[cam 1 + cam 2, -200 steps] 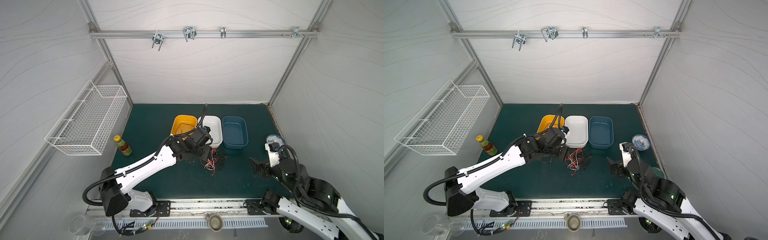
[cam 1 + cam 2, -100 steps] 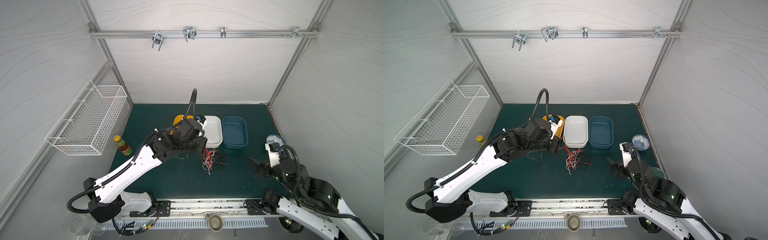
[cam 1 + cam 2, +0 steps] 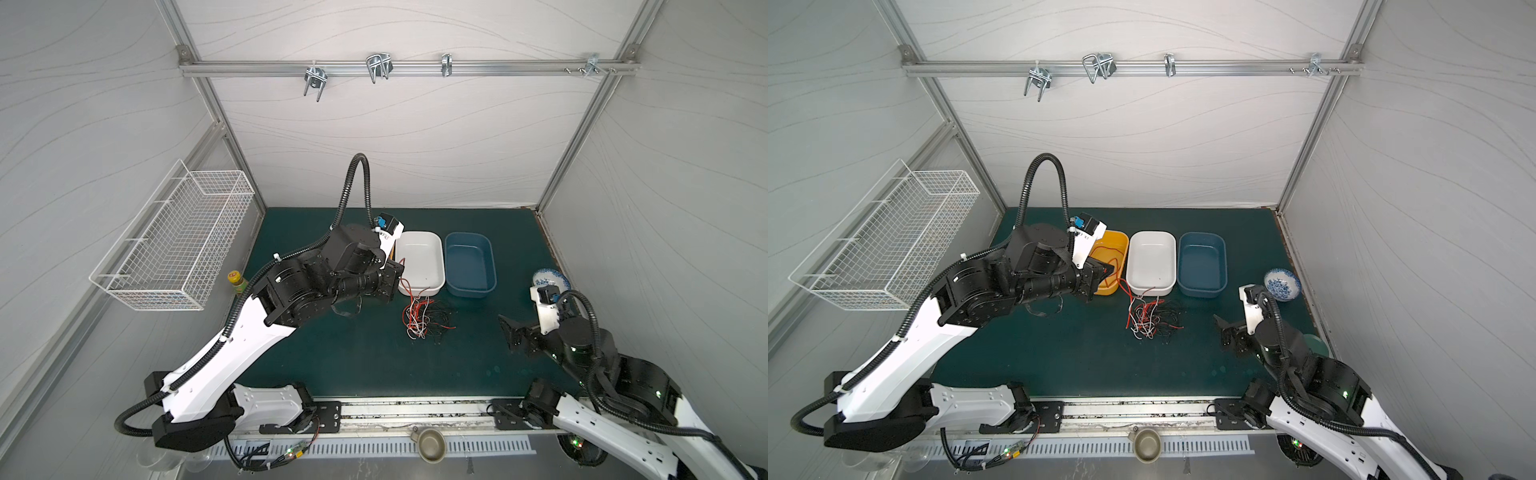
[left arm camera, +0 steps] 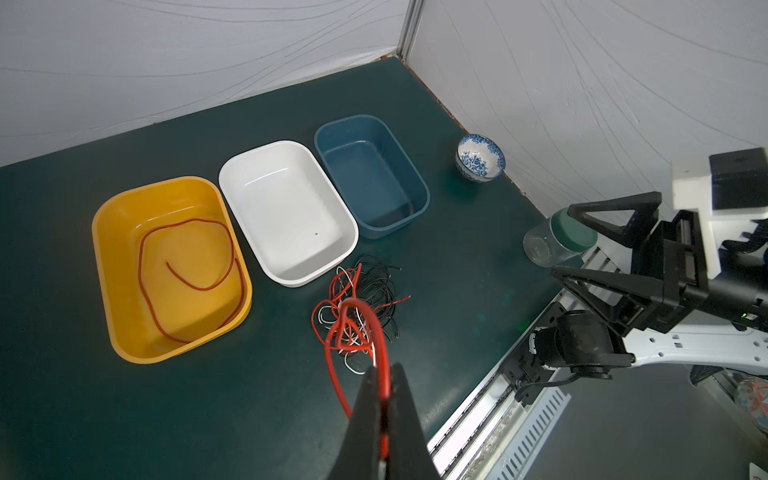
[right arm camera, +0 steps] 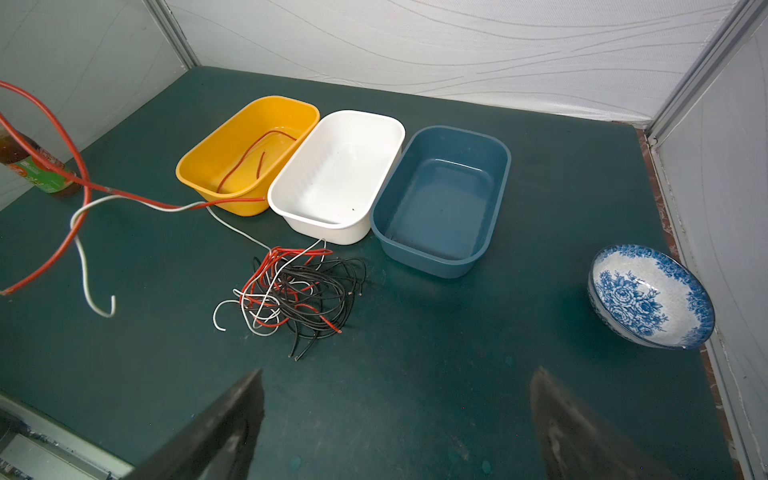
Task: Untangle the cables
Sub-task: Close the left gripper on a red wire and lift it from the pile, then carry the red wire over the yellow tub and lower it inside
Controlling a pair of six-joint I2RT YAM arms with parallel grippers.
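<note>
The left hand (image 4: pixel 385 370), high above the bench (image 3: pixel 357 357), is clamped on one red cable (image 5: pixel 85 183), and a white cable (image 5: pixel 83 266) hangs along it. Beneath, the tangled cables (image 3: pixel 424 320) lie in front of three tubs set toward the back edge: the yellow tub (image 4: pixel 104 249), which holds a second red cable (image 4: pixel 141 266), the white tub (image 4: pixel 291 208) and the blue tub (image 4: pixel 374 174). The right hand (image 5: pixel 397 372) gapes wide and empty near the right edge.

White wave-patterned walls (image 3: pixel 415 145), aluminium rail (image 3: pixel 407 66) with hooks (image 3: pixel 378 68), wire basket (image 3: pixel 174 245) on a side wall, dark green mat (image 3: pixel 374 353) below.
</note>
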